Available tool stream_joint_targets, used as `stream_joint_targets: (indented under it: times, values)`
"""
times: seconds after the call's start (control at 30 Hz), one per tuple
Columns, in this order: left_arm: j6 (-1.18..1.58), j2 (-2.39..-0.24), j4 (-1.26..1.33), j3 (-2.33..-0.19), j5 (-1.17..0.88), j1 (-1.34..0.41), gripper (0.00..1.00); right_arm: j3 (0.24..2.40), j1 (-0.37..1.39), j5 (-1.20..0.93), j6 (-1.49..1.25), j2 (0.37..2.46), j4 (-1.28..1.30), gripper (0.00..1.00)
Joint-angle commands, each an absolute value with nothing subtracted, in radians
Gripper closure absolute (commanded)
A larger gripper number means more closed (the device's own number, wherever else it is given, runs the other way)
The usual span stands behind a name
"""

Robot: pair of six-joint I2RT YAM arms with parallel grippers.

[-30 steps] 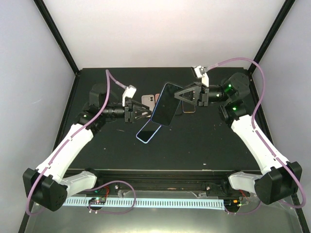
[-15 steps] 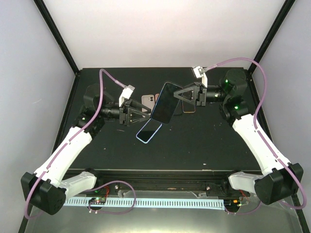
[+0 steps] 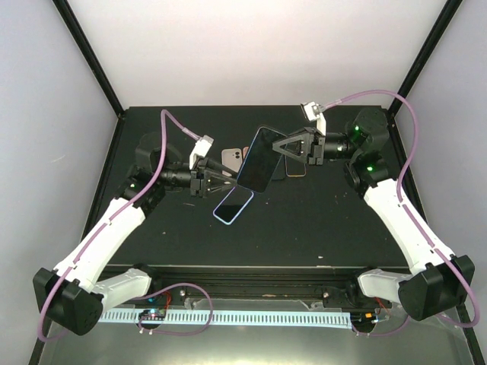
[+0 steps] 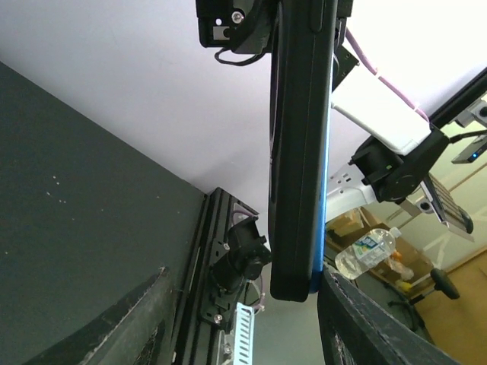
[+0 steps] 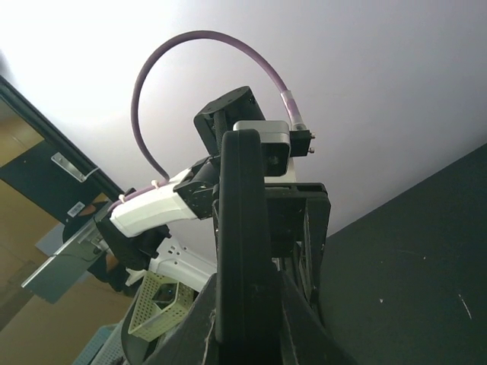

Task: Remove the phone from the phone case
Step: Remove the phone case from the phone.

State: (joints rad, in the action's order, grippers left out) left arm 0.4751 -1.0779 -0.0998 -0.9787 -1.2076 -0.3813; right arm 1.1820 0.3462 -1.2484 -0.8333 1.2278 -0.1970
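A dark phone in its black phone case [image 3: 259, 161] hangs tilted above the table, my right gripper [image 3: 278, 150] shut on its upper right edge. In the right wrist view the phone's black edge [image 5: 242, 228] stands pinched between the right gripper [image 5: 247, 308] fingers. My left gripper [image 3: 227, 181] is open at the phone's lower left end. In the left wrist view the phone [image 4: 298, 144] shows edge-on with a blue strip down one side. Its lower end sits between the left gripper [image 4: 240, 285] fingers, close to the right finger [image 4: 358, 319] and well apart from the left one.
Other phones lie on the black table [image 3: 319, 228]: a blue-rimmed one [image 3: 233, 205] under the held phone, a pale one [image 3: 233, 157] behind it, and one [image 3: 295, 169] below the right gripper. Black frame posts stand at the table's back corners.
The left gripper has risen slightly, and its jaws narrowed a little. The right gripper and the phone have hardly moved.
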Motion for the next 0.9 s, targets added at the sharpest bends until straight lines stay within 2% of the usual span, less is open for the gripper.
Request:
stream_joint_targets:
  times: [0.0, 0.2, 0.87]
  values:
    - [0.463, -1.094, -0.104, -0.985, -1.181, -0.373, 0.47, 1.174, 0.344, -1.279, -0.934, 1.204, -0.361, 0.99]
    - [0.491, -1.104, -0.075, -0.957, -1.173, -0.362, 0.49, 1.128, 0.345, -1.307, -1.116, 1.201, -0.600, 0.99]
    - [0.472, -1.146, -0.134, -0.947, -1.046, -0.305, 0.54, 1.098, 0.380, -1.332, -1.270, 1.191, -0.800, 0.99]
